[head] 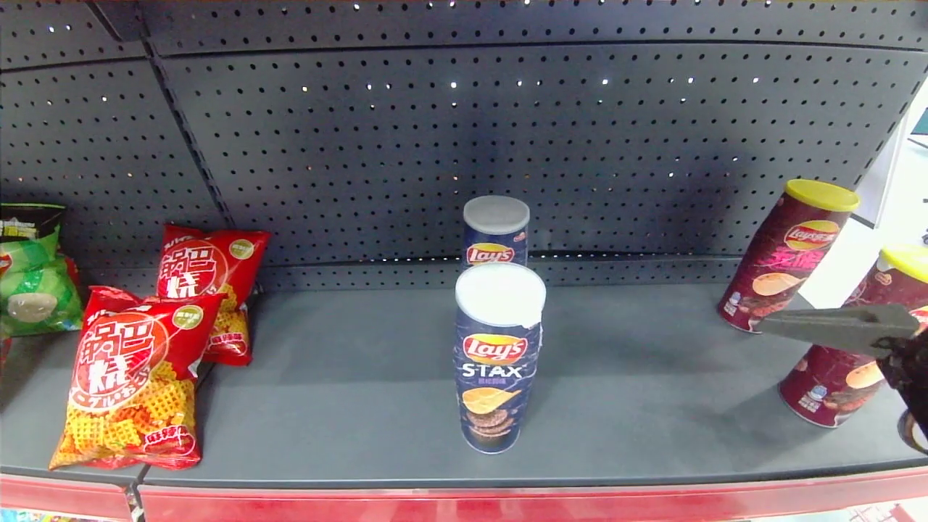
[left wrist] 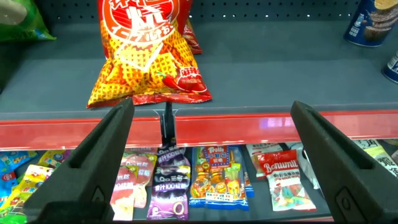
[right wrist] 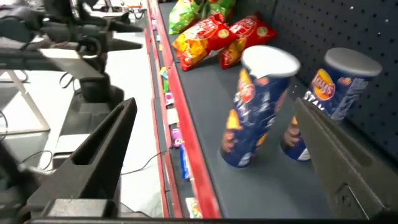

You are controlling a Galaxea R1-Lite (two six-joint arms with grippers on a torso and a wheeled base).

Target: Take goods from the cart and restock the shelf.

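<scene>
Dark perforated back panel (head: 638, 159), light pinpricks through holes; grey shelf deck (head: 341, 391), red front rail (head: 507, 502); pale floor (right wrist: 146, 81) alongside.

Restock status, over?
Left pincer open, empty. Right pincer open, empty, by nearer maroon can. Front blue can, rear blue can upright, centre of shelf. Nothing blocking.

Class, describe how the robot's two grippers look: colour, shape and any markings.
The left gripper and the right gripper each have two long, wedge-shaped fingers, plain dark grey to black, narrowing toward the tips. No markings show on the fingers.
</scene>
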